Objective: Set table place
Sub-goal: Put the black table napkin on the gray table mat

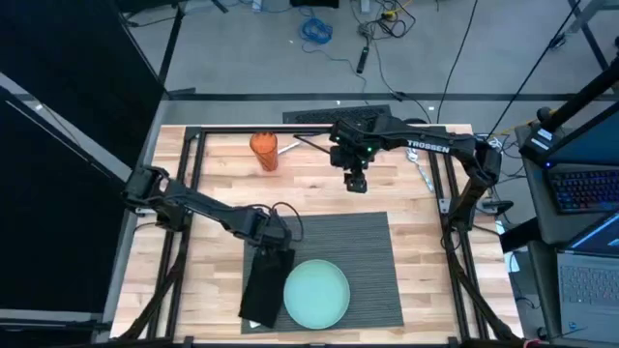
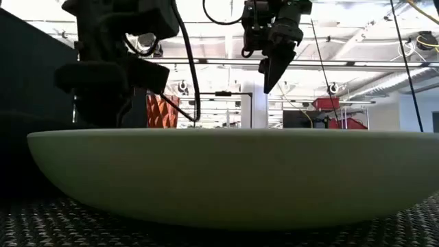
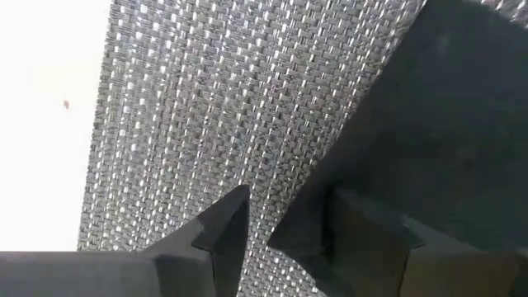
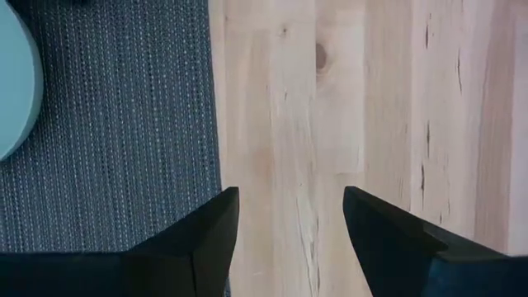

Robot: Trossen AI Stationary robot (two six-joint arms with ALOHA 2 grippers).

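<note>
The dark grey ribbed placemat (image 1: 358, 251) lies on the wooden table (image 1: 309, 184). The pale teal plate (image 1: 316, 293) rests on its near part and fills the low view (image 2: 233, 171). A black folded napkin (image 1: 268, 285) lies along the placemat's left edge. My left gripper (image 1: 276, 235) is low over the napkin's far end and stands open (image 3: 285, 239); one finger is over the placemat weave, the other over the napkin (image 3: 445, 124). My right gripper (image 1: 356, 182) hangs open (image 4: 290, 223) high above bare wood, just beyond the placemat's far edge. My left gripper points down at the napkin's far end (image 3: 313, 214), whose edge runs in between the open fingers. I cannot tell whether either finger touches the cloth. The napkin lies flat on the placemat.
An orange cup (image 1: 264, 152) stands at the far left of the table and shows behind the plate in the low view (image 2: 162, 110). Cutlery (image 1: 423, 174) lies at the far right by the frame. Bare wood lies between the cup and the cutlery.
</note>
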